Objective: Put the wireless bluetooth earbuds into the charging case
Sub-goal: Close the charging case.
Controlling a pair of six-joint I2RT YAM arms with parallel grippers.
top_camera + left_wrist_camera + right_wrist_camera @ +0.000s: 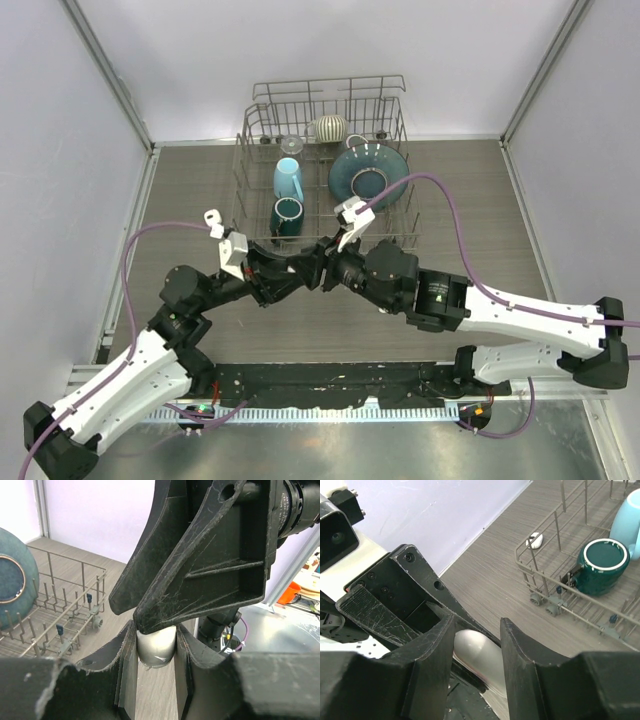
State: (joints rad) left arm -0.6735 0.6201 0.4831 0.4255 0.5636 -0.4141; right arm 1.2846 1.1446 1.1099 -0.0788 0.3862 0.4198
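Two left fingers (127,675) clamp a white rounded charging case (156,647) by its sides. The right fingers (525,650) are on either side of it, but I cannot tell whether they grip it. The case hangs over the desk (200,170), near a dish rack (330,100).

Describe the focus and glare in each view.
Top view: even light, soft shadows, a glaring bright strip along the bottom. Left wrist view: left fingers blurred, white case glinting. Right wrist view: right fingers soft, dish rack sharp.
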